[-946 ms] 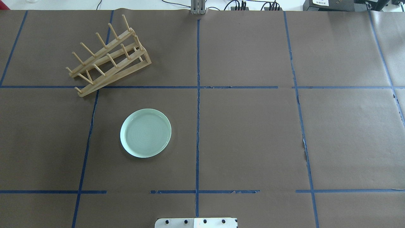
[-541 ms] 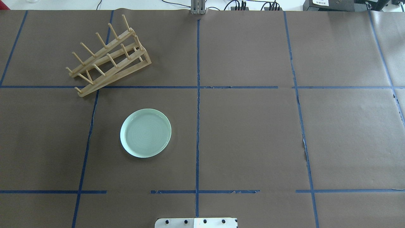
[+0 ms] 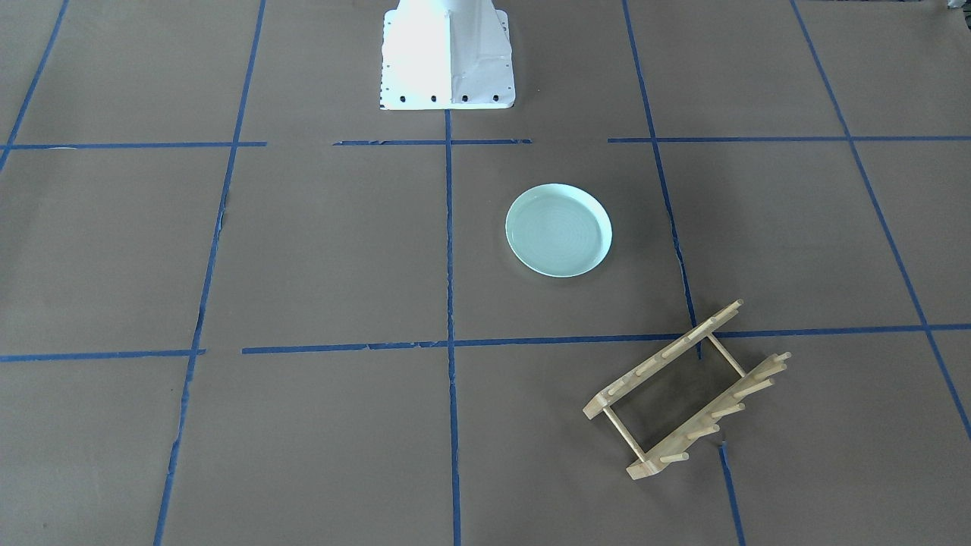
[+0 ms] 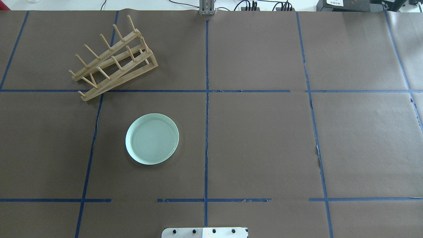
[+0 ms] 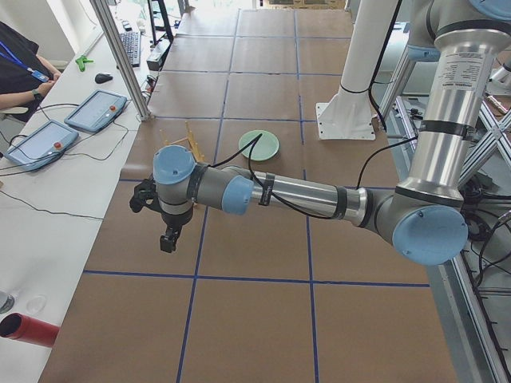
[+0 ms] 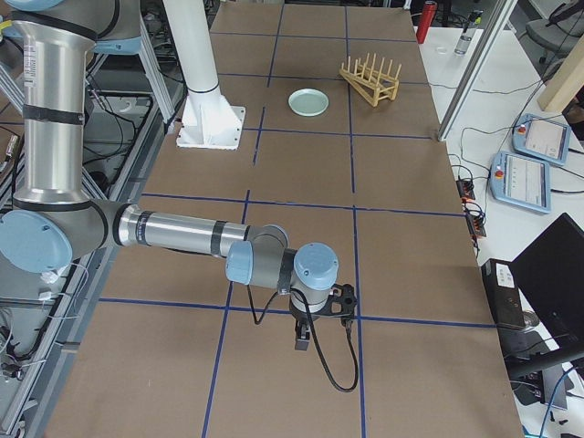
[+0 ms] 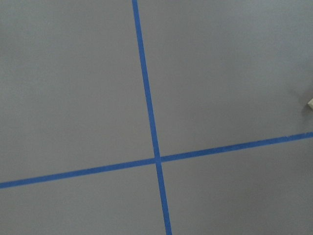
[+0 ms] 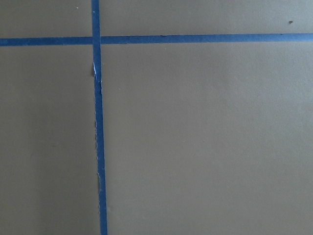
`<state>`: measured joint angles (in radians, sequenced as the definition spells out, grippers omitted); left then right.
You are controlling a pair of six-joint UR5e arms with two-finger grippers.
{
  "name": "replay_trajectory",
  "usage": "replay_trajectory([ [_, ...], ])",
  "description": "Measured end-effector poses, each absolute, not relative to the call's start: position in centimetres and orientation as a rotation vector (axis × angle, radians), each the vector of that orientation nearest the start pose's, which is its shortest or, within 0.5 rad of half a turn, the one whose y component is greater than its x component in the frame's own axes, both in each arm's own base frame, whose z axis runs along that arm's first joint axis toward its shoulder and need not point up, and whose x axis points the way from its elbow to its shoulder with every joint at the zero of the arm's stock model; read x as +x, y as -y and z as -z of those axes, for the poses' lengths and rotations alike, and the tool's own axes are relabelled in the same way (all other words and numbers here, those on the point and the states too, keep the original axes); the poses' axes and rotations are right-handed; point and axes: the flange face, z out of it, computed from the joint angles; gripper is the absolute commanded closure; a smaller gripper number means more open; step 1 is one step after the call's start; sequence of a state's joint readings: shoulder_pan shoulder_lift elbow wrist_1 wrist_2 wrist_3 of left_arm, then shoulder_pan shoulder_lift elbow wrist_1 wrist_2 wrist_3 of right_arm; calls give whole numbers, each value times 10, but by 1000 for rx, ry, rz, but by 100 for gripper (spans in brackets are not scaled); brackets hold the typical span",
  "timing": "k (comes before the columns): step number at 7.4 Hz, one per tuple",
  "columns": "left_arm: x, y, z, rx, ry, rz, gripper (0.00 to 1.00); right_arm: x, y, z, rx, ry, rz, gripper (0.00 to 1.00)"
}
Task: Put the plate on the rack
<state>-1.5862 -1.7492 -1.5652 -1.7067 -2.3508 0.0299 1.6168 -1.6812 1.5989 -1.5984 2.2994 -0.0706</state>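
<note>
The pale mint-green plate lies flat on the brown paper, left of the centre line; it also shows in the front view and small in the side views. The light-wood rack stands empty at the far left, apart from the plate; it shows in the front view too. My left gripper hangs over the table's left end, far from both. My right gripper hangs over the right end. They show only in the side views, so I cannot tell if they are open or shut.
The white robot base stands at the table's near edge. Blue tape lines grid the brown paper. Tablets and cables lie on the white bench beside the table. A person sits at its far corner.
</note>
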Motion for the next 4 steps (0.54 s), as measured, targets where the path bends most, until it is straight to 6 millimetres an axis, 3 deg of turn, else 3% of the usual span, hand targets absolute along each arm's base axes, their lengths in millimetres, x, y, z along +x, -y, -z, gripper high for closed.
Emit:
replay_trajectory([
  [3, -68, 581, -515, 384, -779, -96, 0, 87, 431, -702, -62, 733, -17, 0],
  [4, -54, 578, -497, 382, -795, -68, 0, 87, 431, -702, -62, 733, -17, 0],
])
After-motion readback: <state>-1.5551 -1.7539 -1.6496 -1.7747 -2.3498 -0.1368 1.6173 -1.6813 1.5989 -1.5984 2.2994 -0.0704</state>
